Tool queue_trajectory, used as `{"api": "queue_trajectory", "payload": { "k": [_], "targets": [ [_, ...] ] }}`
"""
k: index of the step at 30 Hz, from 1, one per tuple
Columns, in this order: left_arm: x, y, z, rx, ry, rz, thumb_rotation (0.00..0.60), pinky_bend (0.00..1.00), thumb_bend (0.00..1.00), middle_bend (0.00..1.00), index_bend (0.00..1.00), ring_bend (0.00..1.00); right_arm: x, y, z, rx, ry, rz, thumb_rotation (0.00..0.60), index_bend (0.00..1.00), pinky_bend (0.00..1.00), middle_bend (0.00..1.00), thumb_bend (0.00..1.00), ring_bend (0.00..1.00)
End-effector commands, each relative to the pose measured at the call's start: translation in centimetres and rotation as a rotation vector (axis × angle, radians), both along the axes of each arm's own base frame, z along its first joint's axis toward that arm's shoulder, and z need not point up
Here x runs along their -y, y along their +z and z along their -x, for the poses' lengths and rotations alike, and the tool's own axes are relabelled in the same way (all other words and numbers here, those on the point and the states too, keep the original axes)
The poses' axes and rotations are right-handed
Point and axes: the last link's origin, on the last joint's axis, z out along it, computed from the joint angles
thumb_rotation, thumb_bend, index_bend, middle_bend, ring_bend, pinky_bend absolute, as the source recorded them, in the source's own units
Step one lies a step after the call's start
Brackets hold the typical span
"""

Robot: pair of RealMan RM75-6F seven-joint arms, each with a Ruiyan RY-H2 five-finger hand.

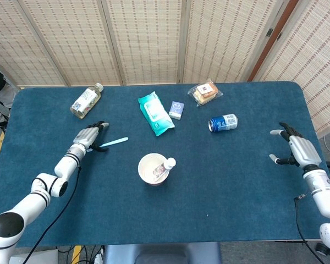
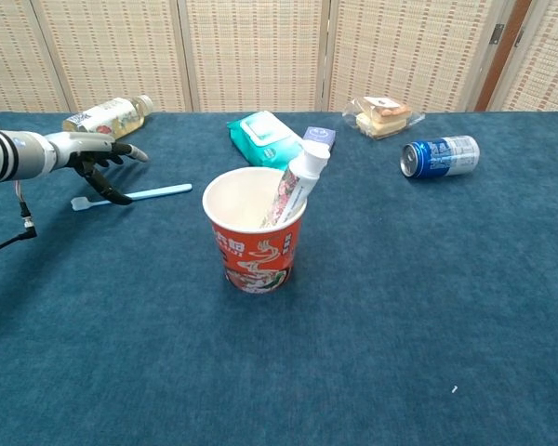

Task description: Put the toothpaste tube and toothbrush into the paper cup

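While your left hand (image 2: 93, 153) hung spread, holding nothing, over the toothbrush (image 2: 135, 195) at mid-left, pinching its handle squarely suited best

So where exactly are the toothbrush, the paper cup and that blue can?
toothbrush (image 2: 153, 193), chest view, on the light blue handle lying on the table.
paper cup (image 2: 254, 253), chest view, on its orange printed side.
blue can (image 1: 223, 122), head view, on the middle of its side as it lies flat.
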Motion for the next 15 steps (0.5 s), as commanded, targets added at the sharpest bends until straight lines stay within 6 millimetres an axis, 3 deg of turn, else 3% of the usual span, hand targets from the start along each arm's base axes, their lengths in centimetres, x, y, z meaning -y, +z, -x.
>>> {"api": "queue_trajectory", "payload": {
  "k": [1, 15],
  "targets": [
    [0.0, 0.1, 0.2, -0.006, 0.006, -0.001, 0.6, 0.0, 0.24, 0.0, 0.0, 0.0, 0.0, 0.0, 0.0, 0.0, 0.0, 0.0, 0.6, 0.25, 0.11, 0.03, 0.18, 0.0],
    [0.0, 0.9, 1.7, -0.056, 0.017, -0.022, 0.6, 0.0, 0.24, 0.0, 0.0, 0.0, 0.1, -0.2, 0.0, 0.005, 0.003, -0.007, 0.6, 0.25, 0.11, 0.03, 0.18, 0.0]
  ]
}}
